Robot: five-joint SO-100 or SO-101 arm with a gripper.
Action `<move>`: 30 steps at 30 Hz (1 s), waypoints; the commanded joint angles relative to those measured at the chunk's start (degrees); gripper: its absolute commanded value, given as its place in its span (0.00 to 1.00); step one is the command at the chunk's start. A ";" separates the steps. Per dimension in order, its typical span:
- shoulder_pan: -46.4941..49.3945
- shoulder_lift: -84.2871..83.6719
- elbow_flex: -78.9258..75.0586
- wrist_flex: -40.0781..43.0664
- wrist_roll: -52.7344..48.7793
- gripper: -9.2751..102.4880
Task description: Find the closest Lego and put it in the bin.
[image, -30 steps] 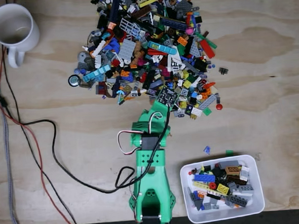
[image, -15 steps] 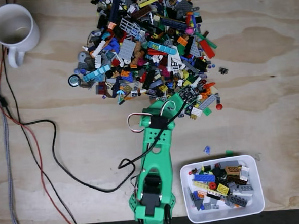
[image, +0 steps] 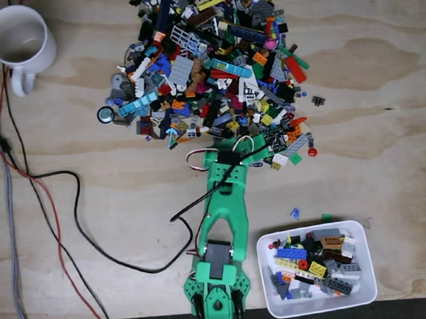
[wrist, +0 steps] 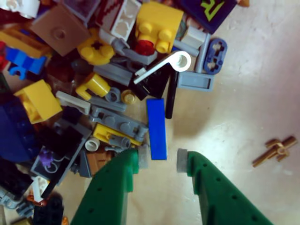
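**Green gripper slightly open at the near edge of the Lego heap**

In the wrist view the gripper [wrist: 159,160] is seen with its 2 green plastic fingers [wrist: 112,187] parted slightly, nothing held between them; each finger is dotted with small holes and tipped with a grey pad; the lower ends of both are cut off by the frame's edge. Just beyond the tips, nearer the left one, a flat, glossy blue Lego tile [wrist: 157,128] is laid lengthwise on pale wood, with a thin black bar [wrist: 171,96] just to its right. Farther off, a studded yellow brick [wrist: 157,26], a white curved lever [wrist: 161,68] and grey plates are heaped together; many pieces at the left are blurred and dark, and cannot be made out. A small brown cross-shaped part [wrist: 274,150] is set well apart at the right.

In the fixed view the green arm [image: 221,231] is stretched from the near edge to the near fringe of the Lego pile [image: 207,66]; the fingertips are hidden there. The bin [image: 366,295], white, smooth and round-cornered, is placed near right, part-filled with bricks; a white mug [image: 18,41] is seen far left on the grained plywood table [image: 384,120]; black and red cables [image: 64,212] trail at the left.
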 commanded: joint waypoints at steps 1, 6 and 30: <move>2.29 0.09 -5.10 -1.05 0.18 0.18; 3.69 -1.85 -5.36 -2.11 -0.53 0.18; 1.58 -8.26 -6.24 -2.37 -2.99 0.13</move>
